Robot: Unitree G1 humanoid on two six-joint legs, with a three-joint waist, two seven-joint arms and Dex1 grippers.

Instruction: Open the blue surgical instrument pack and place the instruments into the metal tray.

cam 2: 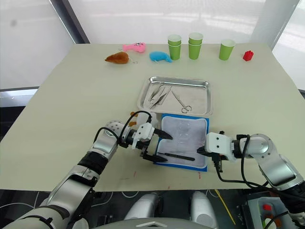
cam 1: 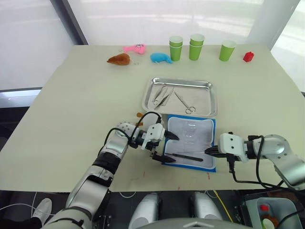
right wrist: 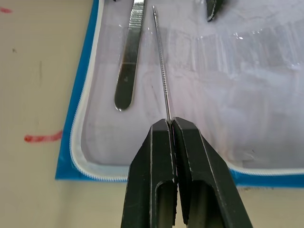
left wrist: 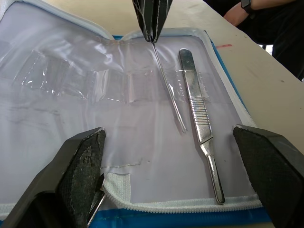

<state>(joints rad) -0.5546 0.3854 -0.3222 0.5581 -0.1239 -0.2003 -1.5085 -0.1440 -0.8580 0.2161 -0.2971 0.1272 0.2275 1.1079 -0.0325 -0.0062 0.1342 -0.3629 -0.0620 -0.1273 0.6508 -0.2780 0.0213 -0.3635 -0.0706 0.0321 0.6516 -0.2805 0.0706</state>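
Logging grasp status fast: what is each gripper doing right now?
Left gripper: open, over the blue surgical instrument pack, holding nothing.
Right gripper: closed on a thin needle-like instrument.

Blue surgical instrument pack lies open on the tabletop, pale lining up, just in front of the metal tray. Several silver instruments rest in the tray. One dark slim tool lies across the pack's near half. Left hand sits at the pack's left edge, fingers spread. Right hand is at the pack's right edge. Green cups, small toys and a red block line the far side.
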